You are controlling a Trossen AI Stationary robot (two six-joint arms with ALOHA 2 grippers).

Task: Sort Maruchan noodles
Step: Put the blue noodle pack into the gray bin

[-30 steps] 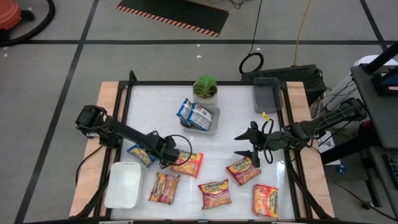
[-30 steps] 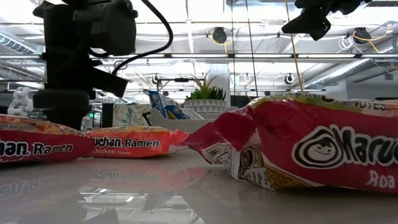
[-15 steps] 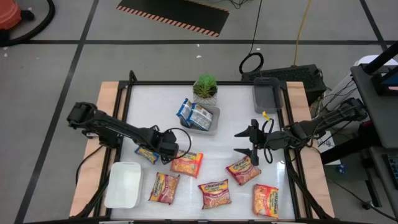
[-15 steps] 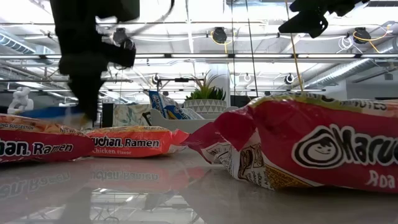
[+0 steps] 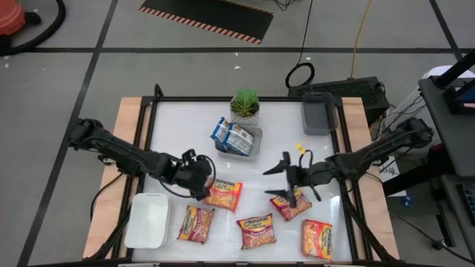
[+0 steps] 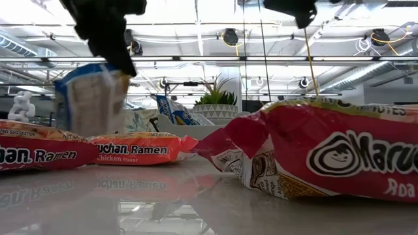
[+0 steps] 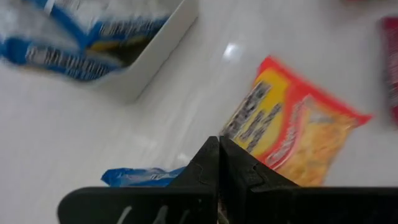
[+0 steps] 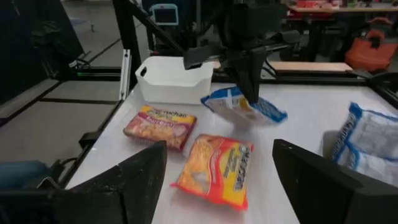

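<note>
Left gripper (image 8: 250, 93) is carrying a blue-white packet (image 8: 244, 106), jaws closed tight on its top edge; the packet is hanging clear of the counter (image 5: 282, 141), as the low view shows it dangling under the arm (image 6: 91, 98). In the high view the left gripper (image 5: 199, 180) is sitting just beside the orange-red packet (image 5: 223, 194), near the front-left of the counter. Step in hand, as I read it: transporting this blue one to the grey tray (image 5: 252, 144) by the potted plant (image 5: 246, 105), where two more blue-white packets (image 5: 231, 136) are already lying. Next move is calling for a swing across to the open right gripper, then a handover to it; the packet is hanging limp, so it may swing or flop. Right gripper (image 5: 286, 178) is hovering with jaws spread wide and holding nothing, right above the pink-red packet (image 5: 290, 202), probably moving in to take the blue-white packet from the left gripper. Still unsorted along the front: another packet (image 5: 195, 223), one in the middle (image 5: 256, 231) and one at front right (image 5: 317, 239). White tray (image 5: 147, 219) at front-left and the dark bin (image 5: 319, 113) at back-right are both showing no packets yet.
</note>
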